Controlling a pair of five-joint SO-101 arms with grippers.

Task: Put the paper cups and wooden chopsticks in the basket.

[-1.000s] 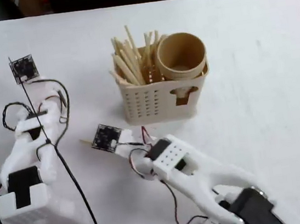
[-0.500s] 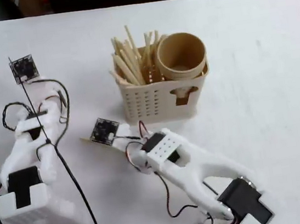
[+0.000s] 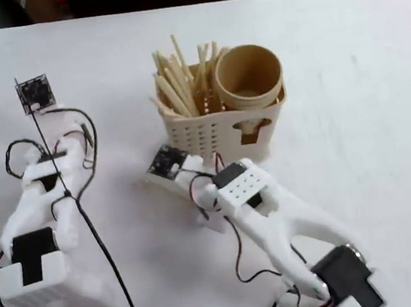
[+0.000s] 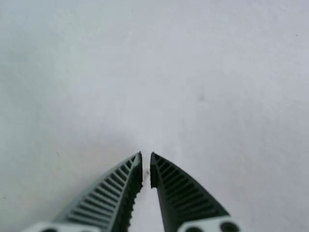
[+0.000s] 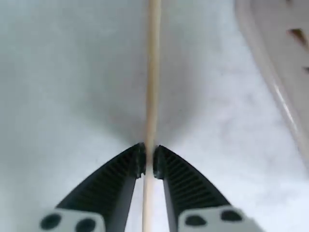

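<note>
White counter (image 3: 365, 102) viewed from above, both arms based at its near edge. The basket (image 3: 219, 140) stands at centre. It holds a cup (image 3: 249, 79) in its right half and upright chopsticks (image 3: 181, 81) in its left.

The right gripper (image 5: 148, 162) is closed on one loose chopstick (image 5: 153, 72). The stick runs in line with the fingers and on past their tips, low over the counter, just beside the basket's near wall. Whether it is clear of the surface cannot be told.

Step in hand, as judged: lifting this stick into the basket. It should rise well above the rim before travelling far. It should then tip toward upright so that its lower end enters first, aimed at the left half beside the standing chopsticks and away from the cup. The pinch is thin, so the stick may pivot; slow motion and a late release are advisable.

The right arm (image 3: 275, 220) reaches from near right toward far left, its wrist low at the basket's near-left corner. The left arm (image 3: 39, 213) sits folded at left, well apart from the basket. The left gripper (image 4: 146, 166) points down at bare counter, its fingers almost together and holding nothing.
</note>
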